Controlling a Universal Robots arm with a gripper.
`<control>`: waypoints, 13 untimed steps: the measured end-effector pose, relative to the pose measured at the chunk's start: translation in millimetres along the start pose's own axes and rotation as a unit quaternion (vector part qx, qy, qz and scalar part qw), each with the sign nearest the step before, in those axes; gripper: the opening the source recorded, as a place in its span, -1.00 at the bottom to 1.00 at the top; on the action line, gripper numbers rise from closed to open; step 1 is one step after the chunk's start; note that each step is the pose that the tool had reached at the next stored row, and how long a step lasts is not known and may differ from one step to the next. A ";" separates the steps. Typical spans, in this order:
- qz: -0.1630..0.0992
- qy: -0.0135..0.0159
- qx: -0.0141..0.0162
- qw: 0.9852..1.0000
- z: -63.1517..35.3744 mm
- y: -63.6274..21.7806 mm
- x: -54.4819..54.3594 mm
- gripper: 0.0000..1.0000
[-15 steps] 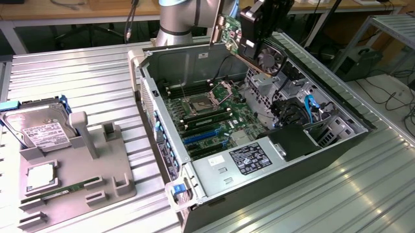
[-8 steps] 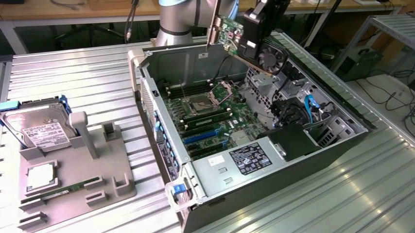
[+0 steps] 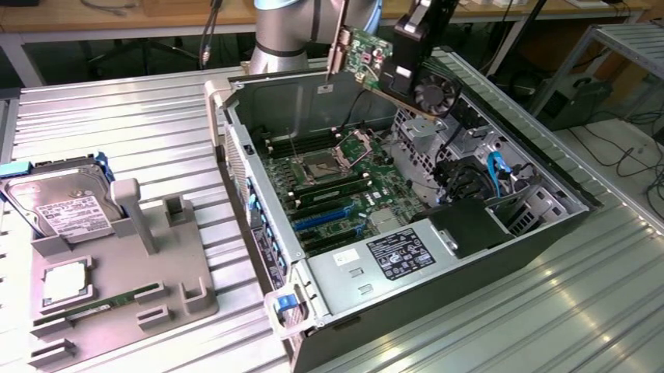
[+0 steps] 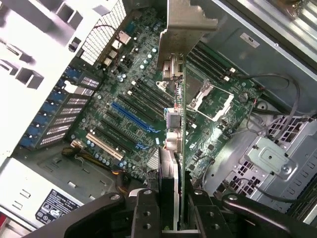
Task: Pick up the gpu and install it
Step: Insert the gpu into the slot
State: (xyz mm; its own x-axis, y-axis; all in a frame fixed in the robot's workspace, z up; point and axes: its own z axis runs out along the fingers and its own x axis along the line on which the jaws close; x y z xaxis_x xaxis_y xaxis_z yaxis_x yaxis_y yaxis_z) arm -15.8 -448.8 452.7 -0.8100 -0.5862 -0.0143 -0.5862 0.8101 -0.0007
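The gpu (image 3: 389, 64) hangs in the air above the far end of the open computer case (image 3: 260, 210), tilted, with its black fan (image 3: 436, 92) facing the exterior view's right and its pale metal bracket (image 3: 337, 48) towards the left. My gripper (image 3: 417, 27) is shut on the card's upper edge. In the wrist view the gpu (image 4: 181, 124) is seen edge-on, clamped between the two black fingers (image 4: 144, 214), with the bracket (image 4: 185, 25) at its far end. Below it lies the motherboard (image 4: 124, 99) with its blue slot (image 4: 131, 116).
A grey holder (image 3: 124, 272) at the exterior view's left carries a silver hard drive (image 3: 68, 203), a processor (image 3: 64, 281) and a green memory stick (image 3: 104, 303). Inside the case are the power supply (image 3: 400, 252), a drive cage (image 4: 270, 158) and blue cables (image 3: 496, 172).
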 end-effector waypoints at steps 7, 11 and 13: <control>-0.046 0.000 -0.001 0.999 0.0 0.2 0.3 -0.44; -0.068 0.000 -0.001 0.998 0.1 0.3 0.5 -0.44; -0.087 0.000 -0.001 0.996 0.1 0.5 0.7 -0.44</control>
State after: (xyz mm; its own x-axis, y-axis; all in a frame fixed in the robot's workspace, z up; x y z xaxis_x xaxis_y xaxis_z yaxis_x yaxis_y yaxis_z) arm -16.7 -448.8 452.7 -0.6961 -0.7178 -0.0143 -0.7178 0.6962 -0.0007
